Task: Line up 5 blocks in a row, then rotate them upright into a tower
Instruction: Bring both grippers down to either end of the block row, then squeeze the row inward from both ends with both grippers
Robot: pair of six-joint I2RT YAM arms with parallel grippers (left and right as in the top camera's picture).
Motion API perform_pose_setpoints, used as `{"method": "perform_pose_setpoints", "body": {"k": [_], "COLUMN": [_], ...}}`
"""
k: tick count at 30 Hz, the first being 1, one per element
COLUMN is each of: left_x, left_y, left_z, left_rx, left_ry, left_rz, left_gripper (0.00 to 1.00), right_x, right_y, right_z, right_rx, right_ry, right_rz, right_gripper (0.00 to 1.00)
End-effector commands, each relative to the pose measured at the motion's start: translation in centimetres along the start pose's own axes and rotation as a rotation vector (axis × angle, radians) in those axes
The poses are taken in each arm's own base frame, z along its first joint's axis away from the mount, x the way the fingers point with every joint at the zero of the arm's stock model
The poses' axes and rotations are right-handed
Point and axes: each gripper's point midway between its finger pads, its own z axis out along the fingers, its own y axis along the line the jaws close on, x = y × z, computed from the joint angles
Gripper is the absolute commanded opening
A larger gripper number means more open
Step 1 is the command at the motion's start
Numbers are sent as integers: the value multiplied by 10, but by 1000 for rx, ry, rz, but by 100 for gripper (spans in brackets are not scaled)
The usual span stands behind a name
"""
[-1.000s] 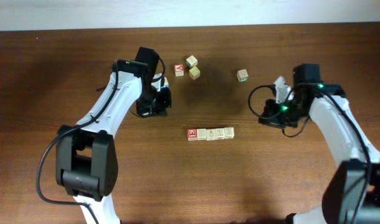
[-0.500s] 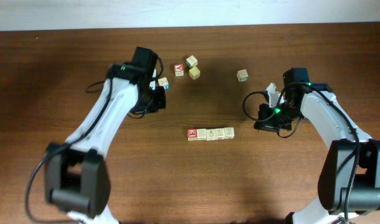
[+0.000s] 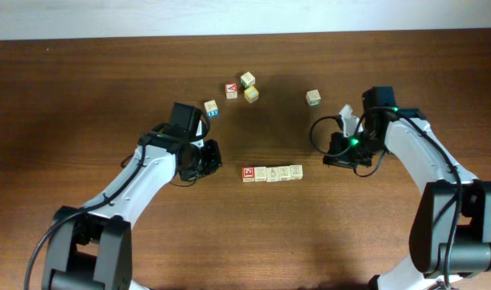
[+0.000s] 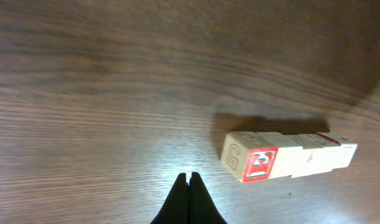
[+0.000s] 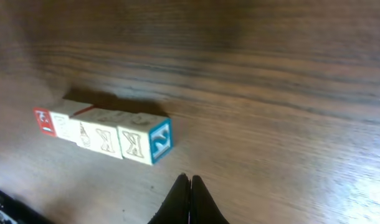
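Observation:
The blocks (image 3: 272,173) lie in one straight row on the brown table, the red-framed cube at the row's left end. In the left wrist view the row of blocks (image 4: 288,156) shows its red face nearest. In the right wrist view the row of blocks (image 5: 106,135) ends in a blue-framed face. My left gripper (image 3: 210,158) is shut and empty, a short way left of the row and apart from it; its tips (image 4: 189,178) meet above bare wood. My right gripper (image 3: 332,155) is shut and empty, just right of the row, its tips (image 5: 189,180) pressed together.
Scattered single cubes lie farther back: a blue-marked cube (image 3: 211,108), a red one (image 3: 231,90), a pale one (image 3: 246,79), a yellow-green cube (image 3: 251,94) and one more cube (image 3: 313,97) at the right. The table's far edge meets a pale wall (image 3: 245,16).
The left arm swung from the back, near the scattered cubes, down toward the row's left end, uncovering the blue-marked cube. The right gripper shifted left toward the row's right end.

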Motion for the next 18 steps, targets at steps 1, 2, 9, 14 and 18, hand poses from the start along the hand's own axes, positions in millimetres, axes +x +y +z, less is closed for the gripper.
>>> {"method": "perform_pose_setpoints", "body": {"k": [1,2,9,14,18], "left_x": [17,19,34,29,23], "left_y": [-6,-6,-9,-12,-17], "left_z": [21,24,39,39,40], "left_rx": [-1,-5,-27,-16,6], "left_ry": [73,81,126,106,83], "left_rz": [-25,-22,-29,-20,31], "left_gripper": [0,0,0,0,0], "right_x": [0,0,4,13,13], "right_y": [11,12,1,-1,9], "right_z": [8,8,20,43,55], "right_rx": [-14,-13,19,18,-1], "right_ry": [4,3,31,101,110], "right_rz": [19,28,93,85,51], "right_gripper": [4,4,4,4,4]}}
